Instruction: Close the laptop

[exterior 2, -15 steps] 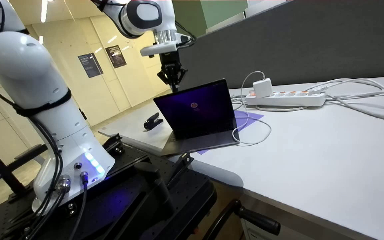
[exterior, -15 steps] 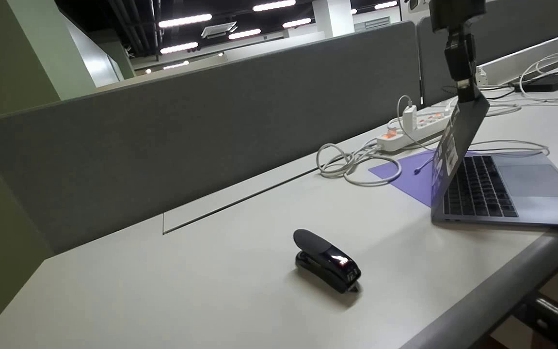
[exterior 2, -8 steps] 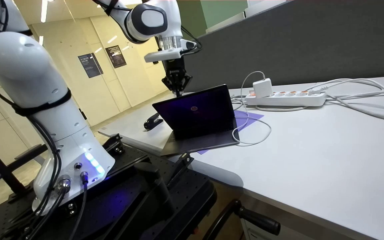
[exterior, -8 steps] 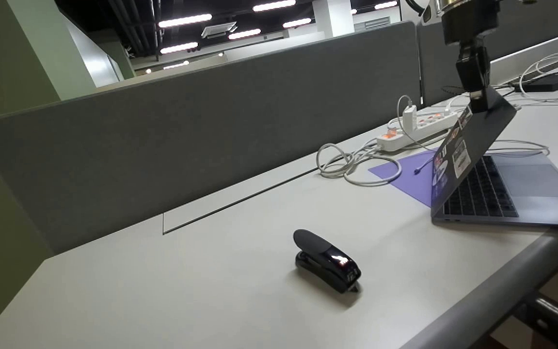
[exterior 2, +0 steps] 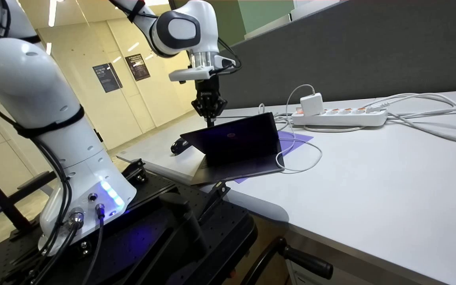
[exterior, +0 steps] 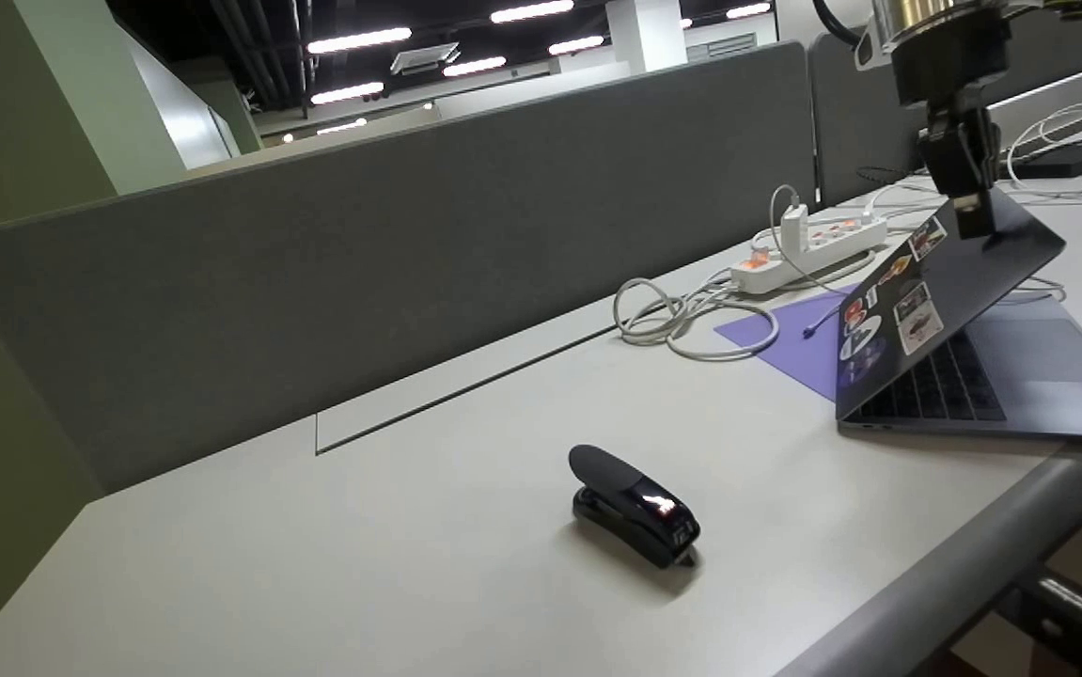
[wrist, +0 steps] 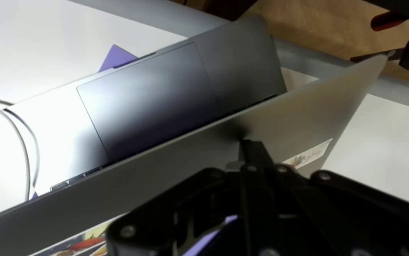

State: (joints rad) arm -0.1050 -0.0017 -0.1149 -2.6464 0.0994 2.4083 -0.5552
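The laptop stands partly open on the desk, its grey lid with stickers leaning forward over the dark keyboard. It also shows in an exterior view, where the dark screen tilts down toward the base. In the wrist view the laptop's trackpad side lies beyond the lid's edge. My gripper is shut, fingertips together and empty, behind the lid. In the wrist view its tips appear to touch the lid's outer face near the top edge. It also shows behind the lid in an exterior view.
A black stapler-like object lies on the desk behind the laptop. A purple sheet lies partly under the laptop. A white power strip with loose cables stands beside it. A grey partition runs along the desk.
My gripper has moved forward and down against the lid. The lid has tilted from nearly upright to well over the keyboard. The base and stapler-like object have not moved.
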